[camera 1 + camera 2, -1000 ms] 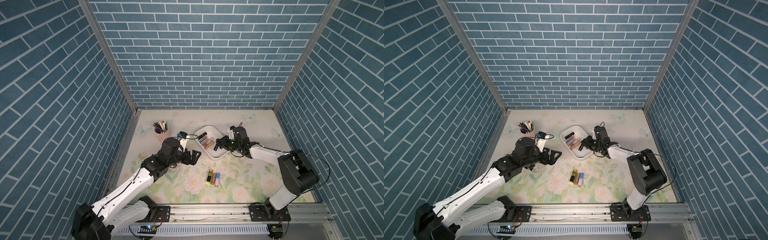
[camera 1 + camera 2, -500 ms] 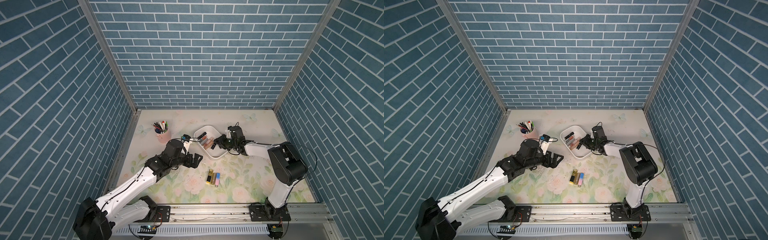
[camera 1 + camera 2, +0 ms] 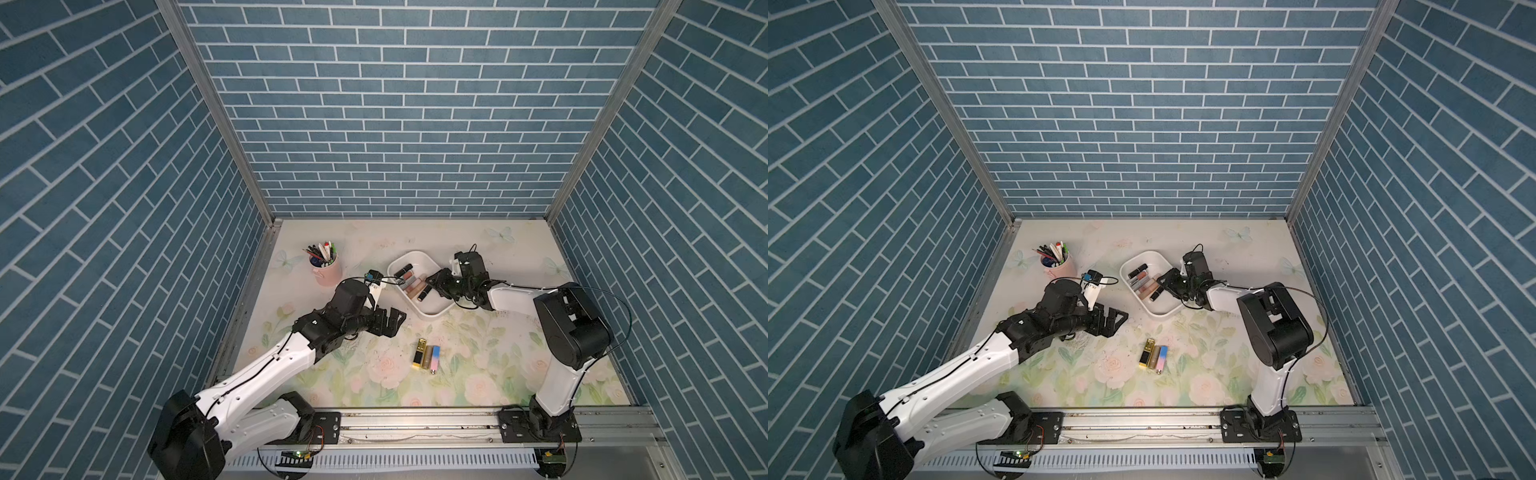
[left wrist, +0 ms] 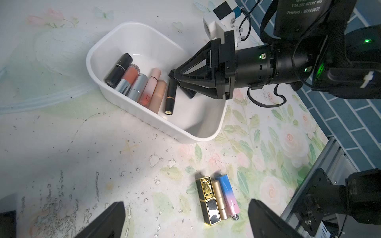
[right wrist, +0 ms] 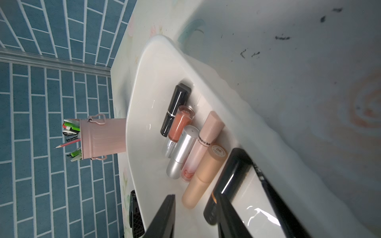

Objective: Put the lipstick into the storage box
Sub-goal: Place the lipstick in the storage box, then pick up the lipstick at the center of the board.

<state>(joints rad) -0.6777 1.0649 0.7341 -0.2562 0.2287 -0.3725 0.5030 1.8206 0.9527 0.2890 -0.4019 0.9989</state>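
Right gripper [image 4: 176, 80], since a second ago: we find it still low over the storage box [image 4: 148, 117], its jaws no longer pressed together but slightly parted.
Black lipstick [image 4: 170, 96]: lies inside the box, with a gold band round its middle. One end sits between the parted jaws, resting against one of them and not pinched.
Other lipsticks in the box [image 4: 138, 86]: five tubes side by side along one long wall, with the black one just beside them and another black tube on its other side.
Storage box: white and shallow, set at an angle on the floral tabletop [image 3: 478, 365], part of its floor bare.
Left gripper [image 3: 394, 323]: jaws spread wide and empty, above the tabletop, between the box and the loose lipsticks.
Loose lipsticks [image 4: 216, 197]: three lying together on the tabletop outside the box. One is gold and black, one beige, one blue fading to pink.
Pen cup [image 3: 327, 272]: pink, upright, full of pens, on the left arm's side of the box and apart from it.
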